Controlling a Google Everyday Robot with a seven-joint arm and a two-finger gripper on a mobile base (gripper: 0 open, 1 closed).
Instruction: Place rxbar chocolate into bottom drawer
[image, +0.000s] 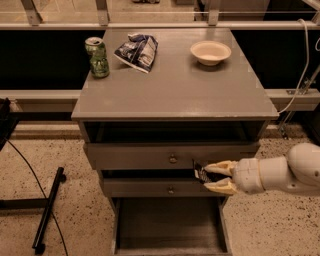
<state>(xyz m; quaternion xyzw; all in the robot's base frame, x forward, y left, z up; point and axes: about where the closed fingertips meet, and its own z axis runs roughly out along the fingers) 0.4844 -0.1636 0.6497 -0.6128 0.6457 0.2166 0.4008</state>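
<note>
My gripper (214, 176) reaches in from the right, in front of the cabinet at the height of the two knobbed drawers. It is shut on the rxbar chocolate (201, 173), a small black wrapper bar with white lettering that sticks out to the left of the cream fingers (221, 167). The bottom drawer (117, 226) is pulled open below, a wide shallow grey tray, and nothing shows inside it. The bar hangs above the drawer's back right part.
On the cabinet top (180, 90) stand a green can (97, 57), a blue-and-white chip bag (137, 50) and a cream bowl (210, 51). Two drawers with brass knobs (173, 159) sit above the open drawer. A black stand and cable (47, 210) lie on the floor at left.
</note>
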